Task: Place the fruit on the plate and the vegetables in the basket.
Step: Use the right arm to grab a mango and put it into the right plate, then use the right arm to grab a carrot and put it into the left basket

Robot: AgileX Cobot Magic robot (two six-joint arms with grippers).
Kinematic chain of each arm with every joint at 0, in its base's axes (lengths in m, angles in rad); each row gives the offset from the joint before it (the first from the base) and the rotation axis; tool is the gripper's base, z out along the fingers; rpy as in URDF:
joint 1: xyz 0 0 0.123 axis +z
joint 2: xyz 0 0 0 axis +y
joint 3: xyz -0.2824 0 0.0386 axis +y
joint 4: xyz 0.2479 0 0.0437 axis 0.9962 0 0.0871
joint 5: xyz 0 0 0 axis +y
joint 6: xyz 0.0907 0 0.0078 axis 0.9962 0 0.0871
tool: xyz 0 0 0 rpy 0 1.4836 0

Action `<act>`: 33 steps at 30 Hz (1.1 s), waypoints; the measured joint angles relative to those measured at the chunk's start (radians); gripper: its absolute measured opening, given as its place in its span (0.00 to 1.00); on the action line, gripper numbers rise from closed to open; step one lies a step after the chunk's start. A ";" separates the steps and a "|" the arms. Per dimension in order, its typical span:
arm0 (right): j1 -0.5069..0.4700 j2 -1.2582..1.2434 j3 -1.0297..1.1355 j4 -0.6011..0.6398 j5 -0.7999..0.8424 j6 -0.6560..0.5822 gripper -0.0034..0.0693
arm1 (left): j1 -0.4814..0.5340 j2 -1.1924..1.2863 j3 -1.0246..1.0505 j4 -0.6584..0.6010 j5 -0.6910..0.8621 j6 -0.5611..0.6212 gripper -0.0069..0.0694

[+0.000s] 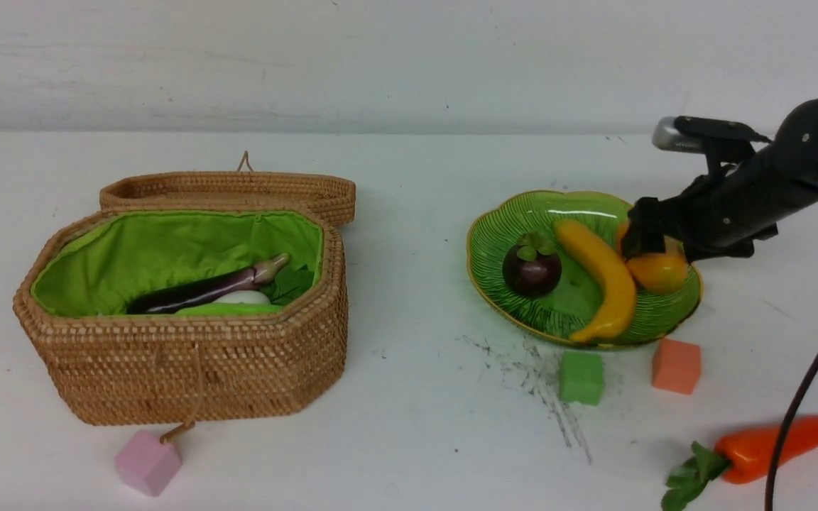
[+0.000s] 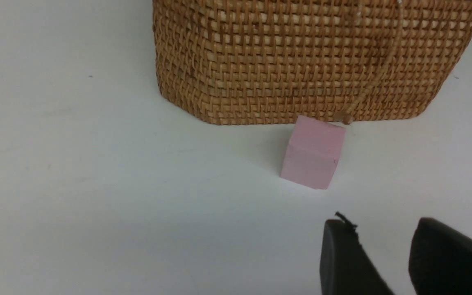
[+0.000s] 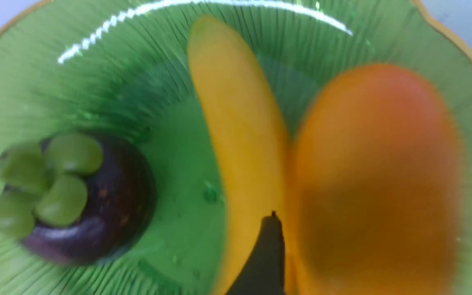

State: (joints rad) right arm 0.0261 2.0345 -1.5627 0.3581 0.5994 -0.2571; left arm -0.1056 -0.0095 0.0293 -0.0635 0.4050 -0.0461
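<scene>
Noting your right gripper spread wide astride the mango, which lies beside the banana on the plate toward the tabletop's right edge; grip uncertain.

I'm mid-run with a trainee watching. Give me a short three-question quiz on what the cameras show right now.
1. True or false: the orange pepper already lies in the basket.
2. Which fruit sits between the right gripper fingers? A) banana B) mangosteen C) mango
3. Fill in: the foam cube nearest the basket's front wall is coloured ____.

Key
1. False: it lies on the table, near the front right.
2. C: the mango rests on the plate with the open fingers either side of it.
3. Pink: the pink cube, which the left gripper hovers near.
</scene>
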 joint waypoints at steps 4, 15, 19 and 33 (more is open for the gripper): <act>-0.003 -0.069 0.000 -0.105 0.134 0.169 0.95 | 0.000 0.000 0.000 0.000 0.000 0.000 0.40; -0.030 -0.299 0.317 -0.380 0.545 1.175 0.79 | 0.000 0.000 0.000 0.000 0.000 0.000 0.40; -0.030 -0.301 0.439 -0.302 0.447 1.216 0.78 | 0.000 0.000 0.000 0.000 0.000 0.000 0.40; -0.030 -0.280 0.631 -0.347 0.122 1.143 0.67 | 0.000 0.000 0.000 0.000 0.000 0.000 0.40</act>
State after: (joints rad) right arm -0.0034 1.7541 -0.9314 0.0114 0.7211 0.8857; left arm -0.1056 -0.0095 0.0293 -0.0635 0.4050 -0.0461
